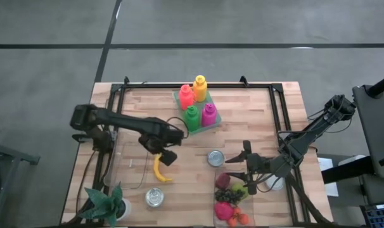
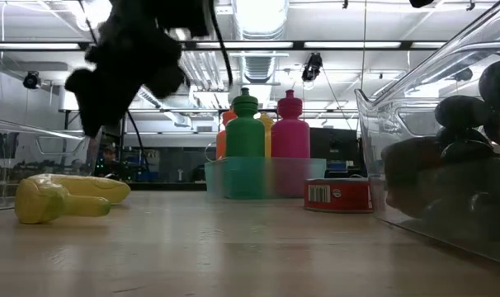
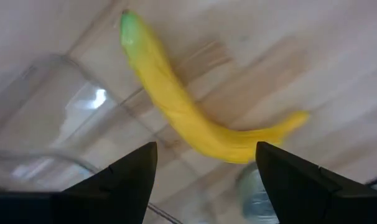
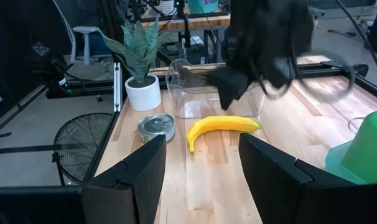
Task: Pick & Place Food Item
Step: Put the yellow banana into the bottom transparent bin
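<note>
A yellow banana (image 1: 160, 170) with a green tip (image 3: 130, 23) lies on its side on the wooden table, just right of an empty clear tub (image 1: 132, 166). My left gripper (image 1: 168, 156) hangs open above the banana's far end, pointing steeply down. In the left wrist view its two fingers (image 3: 132, 177) hang above the banana (image 3: 195, 121) without touching it. My right gripper (image 4: 202, 140) waits open and about level near the table's right side (image 1: 237, 170), facing the banana (image 4: 223, 126).
A closed tin can (image 1: 215, 158) stands right of the banana, and another (image 1: 155, 197) stands near the front edge beside a potted plant (image 1: 109, 202). Several coloured bottles fill a tray (image 1: 197, 104) at the back. A clear tub of fruit (image 1: 233, 201) sits at the front right.
</note>
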`<state>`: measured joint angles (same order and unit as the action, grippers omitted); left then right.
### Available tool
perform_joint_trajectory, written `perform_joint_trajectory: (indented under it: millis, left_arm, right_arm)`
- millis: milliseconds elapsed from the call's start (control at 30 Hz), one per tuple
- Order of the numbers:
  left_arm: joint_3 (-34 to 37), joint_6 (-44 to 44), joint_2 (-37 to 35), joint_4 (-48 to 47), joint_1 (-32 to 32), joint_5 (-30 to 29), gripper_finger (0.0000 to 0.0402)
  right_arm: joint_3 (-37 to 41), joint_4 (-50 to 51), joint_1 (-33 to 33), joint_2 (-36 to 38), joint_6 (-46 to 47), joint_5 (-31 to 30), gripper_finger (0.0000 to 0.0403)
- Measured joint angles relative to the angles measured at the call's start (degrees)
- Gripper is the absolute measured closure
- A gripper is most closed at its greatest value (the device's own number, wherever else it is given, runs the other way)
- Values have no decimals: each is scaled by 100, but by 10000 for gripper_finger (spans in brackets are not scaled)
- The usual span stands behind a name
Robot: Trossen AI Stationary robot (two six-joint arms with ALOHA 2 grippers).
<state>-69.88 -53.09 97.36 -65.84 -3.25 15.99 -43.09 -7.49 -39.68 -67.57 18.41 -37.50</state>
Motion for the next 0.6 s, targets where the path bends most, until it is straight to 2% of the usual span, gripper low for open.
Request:
perform_joint_trajectory:
  millis: [233,600]
  left_arm:
    - [-383,722,1055,-513,38,247,125]
    - [-340,886,1452,-501,42,-186,125]
  right_arm:
    - [0,1,0,0,0,0,203]
    - [2,-8,-7,0,0,0,203]
